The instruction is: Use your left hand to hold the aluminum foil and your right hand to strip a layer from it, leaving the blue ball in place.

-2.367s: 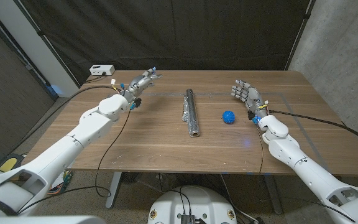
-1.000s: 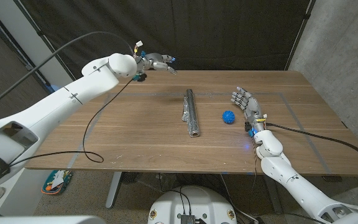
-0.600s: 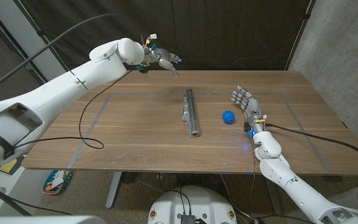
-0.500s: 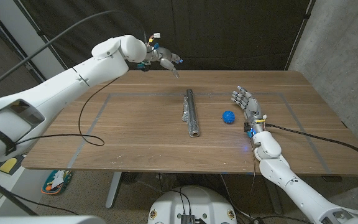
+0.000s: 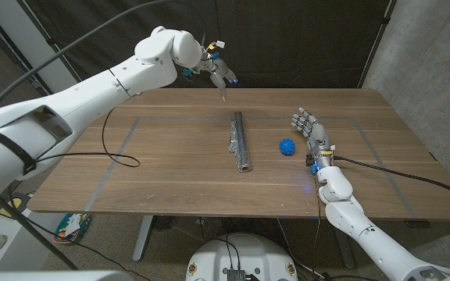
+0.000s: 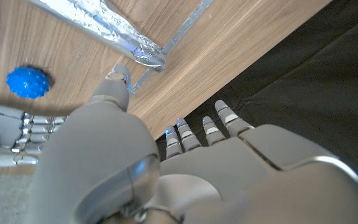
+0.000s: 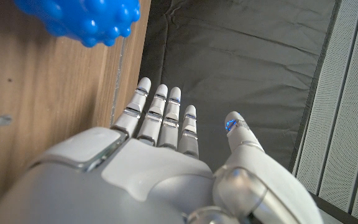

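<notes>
I am swinging the left arm high over the counter (image 5: 170, 168): a moment ago its left hand (image 5: 219, 72) was hanging back near the far left corner, and now it is closing on the far end of the aluminum foil (image 5: 241, 140), fingers apart and holding nothing, so the hold is not yet made. The foil roll is lying just below and ahead of those fingers. The right hand (image 5: 308, 129) is staying put, fingers spread and empty, with the blue ball (image 5: 287, 146) just beside them, untouched. I am reading no brand, label or writing anywhere.
</notes>
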Robot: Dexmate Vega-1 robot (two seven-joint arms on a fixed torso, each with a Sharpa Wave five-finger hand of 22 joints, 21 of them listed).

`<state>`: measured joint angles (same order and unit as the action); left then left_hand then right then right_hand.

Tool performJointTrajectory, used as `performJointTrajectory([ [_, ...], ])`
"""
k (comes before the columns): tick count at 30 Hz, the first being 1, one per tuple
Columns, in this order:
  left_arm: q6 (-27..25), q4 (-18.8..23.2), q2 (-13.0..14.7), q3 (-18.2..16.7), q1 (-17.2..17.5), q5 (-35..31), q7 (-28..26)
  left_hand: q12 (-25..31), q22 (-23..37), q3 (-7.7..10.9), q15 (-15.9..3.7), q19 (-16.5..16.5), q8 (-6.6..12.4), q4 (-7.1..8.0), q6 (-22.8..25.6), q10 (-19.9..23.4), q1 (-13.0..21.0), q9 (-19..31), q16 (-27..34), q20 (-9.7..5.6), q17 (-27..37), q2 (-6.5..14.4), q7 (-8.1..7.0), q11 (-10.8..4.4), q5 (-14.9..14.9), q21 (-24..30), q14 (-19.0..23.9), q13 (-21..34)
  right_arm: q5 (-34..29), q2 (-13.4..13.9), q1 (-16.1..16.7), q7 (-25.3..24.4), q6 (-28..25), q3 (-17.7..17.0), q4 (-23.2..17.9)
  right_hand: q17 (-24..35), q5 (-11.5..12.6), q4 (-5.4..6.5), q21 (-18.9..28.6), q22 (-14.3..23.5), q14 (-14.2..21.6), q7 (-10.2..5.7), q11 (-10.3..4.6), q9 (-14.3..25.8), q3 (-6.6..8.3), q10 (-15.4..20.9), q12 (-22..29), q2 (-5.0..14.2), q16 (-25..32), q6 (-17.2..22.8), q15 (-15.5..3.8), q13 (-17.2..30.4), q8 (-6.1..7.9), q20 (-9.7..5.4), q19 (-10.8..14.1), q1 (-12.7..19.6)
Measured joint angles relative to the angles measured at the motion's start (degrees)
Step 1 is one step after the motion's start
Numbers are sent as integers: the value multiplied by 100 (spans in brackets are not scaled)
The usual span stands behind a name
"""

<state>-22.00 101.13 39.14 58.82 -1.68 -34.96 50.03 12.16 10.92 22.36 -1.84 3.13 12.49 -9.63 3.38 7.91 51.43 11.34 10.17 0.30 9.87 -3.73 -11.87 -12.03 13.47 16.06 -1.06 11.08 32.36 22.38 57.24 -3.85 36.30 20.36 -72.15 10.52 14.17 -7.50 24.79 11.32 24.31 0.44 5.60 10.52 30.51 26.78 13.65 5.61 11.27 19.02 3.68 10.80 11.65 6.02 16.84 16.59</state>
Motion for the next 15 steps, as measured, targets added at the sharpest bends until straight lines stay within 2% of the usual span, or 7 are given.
performJointTrajectory([
  [9,670,-275,-412,263,-215,-861,445,0,0,-7,-20,-31,0,7,31,7,98,0,0,-31,1,7,-31,-6,44,-18,-20,0,-54,-2,59,-116,6,-17,-90,0,0,41,0,0,30,-13,0,0,-8,0,0,-1,0,13,-27,0,0,0,0,-45],
  [15,1146,-444,-617,311,-254,-1071,544,0,0,-63,3,-30,0,31,32,37,205,26,0,-30,1,-23,-31,-35,44,-39,3,-1,-102,25,108,-203,-35,-25,-209,0,0,40,0,0,30,13,-13,0,-8,13,0,22,0,39,-27,-1,0,0,0,-68],
])
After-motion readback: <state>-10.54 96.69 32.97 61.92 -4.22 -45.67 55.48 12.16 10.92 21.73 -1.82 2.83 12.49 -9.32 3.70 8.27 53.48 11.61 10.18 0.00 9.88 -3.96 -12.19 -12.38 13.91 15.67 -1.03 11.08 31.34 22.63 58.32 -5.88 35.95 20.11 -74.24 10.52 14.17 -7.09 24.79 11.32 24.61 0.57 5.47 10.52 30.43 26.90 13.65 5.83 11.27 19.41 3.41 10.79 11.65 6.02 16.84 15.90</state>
